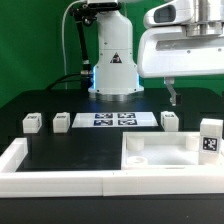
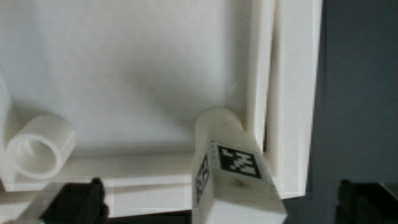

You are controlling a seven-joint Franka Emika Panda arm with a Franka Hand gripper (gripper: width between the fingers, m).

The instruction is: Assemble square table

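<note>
spread hand (image 2: 222,204) over slab (image 2: 143,80) edge

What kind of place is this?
Probably a robotics lab bench: a white robot arm at a black table, with a marker board and tagged leg blocks laid out.

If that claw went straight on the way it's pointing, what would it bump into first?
Probably the tagged leg block, which sits right in line with the open claw; depth is unclear.
</note>
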